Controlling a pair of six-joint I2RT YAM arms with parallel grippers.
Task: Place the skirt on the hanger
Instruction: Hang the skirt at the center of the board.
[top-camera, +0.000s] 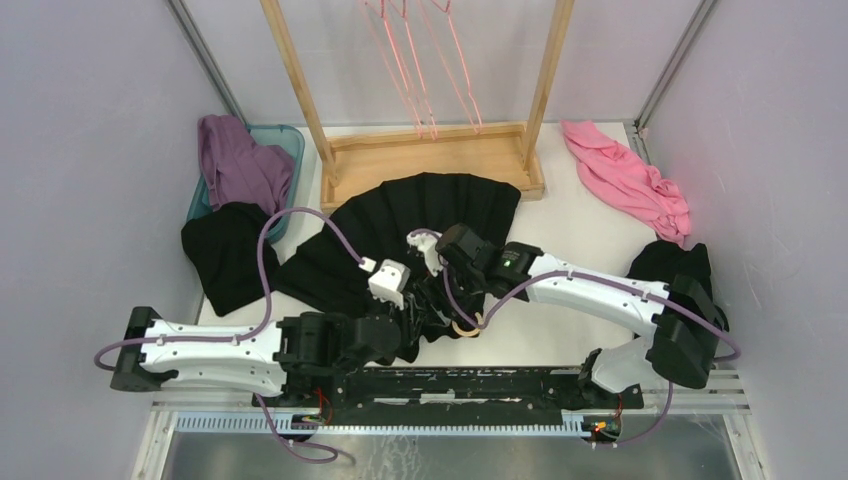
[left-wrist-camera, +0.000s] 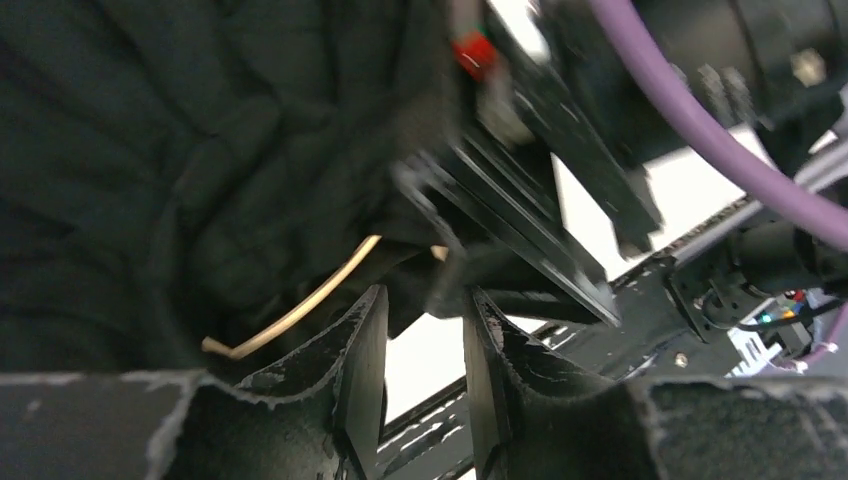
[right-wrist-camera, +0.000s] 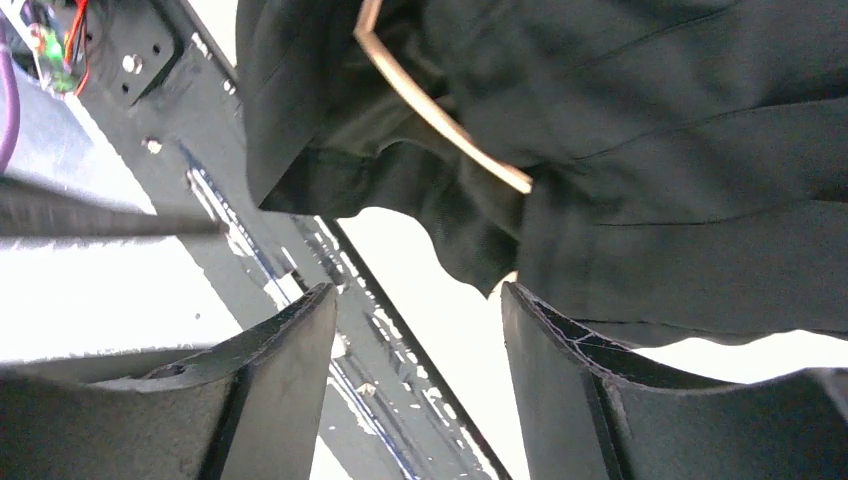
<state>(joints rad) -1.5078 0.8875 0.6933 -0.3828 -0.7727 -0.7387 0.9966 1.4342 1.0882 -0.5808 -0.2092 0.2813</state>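
The black pleated skirt (top-camera: 420, 215) lies fanned out on the white table in front of the rack, its waist end bunched toward the arms. The beige hanger is mostly buried in that bunch; its round hook (top-camera: 466, 326) and a long bar stick out. My left gripper (top-camera: 420, 312) is open and empty at the bunched waist; in the left wrist view (left-wrist-camera: 425, 295) a bar of the hanger lies just past its left finger on skirt fabric (left-wrist-camera: 200, 150). My right gripper (top-camera: 443, 290) is open and empty above the same bunch; in the right wrist view (right-wrist-camera: 415, 290) skirt fabric (right-wrist-camera: 650, 150) and a bar of the hanger (right-wrist-camera: 440, 115) lie beyond its fingertips.
A wooden rack (top-camera: 430, 160) with thin pink wire hangers (top-camera: 420, 60) stands at the back. A teal bin (top-camera: 285, 135) with a purple garment (top-camera: 240, 160) is back left, a plain black garment (top-camera: 225, 250) beside it. A pink garment (top-camera: 630, 180) and another black garment (top-camera: 670, 260) lie right.
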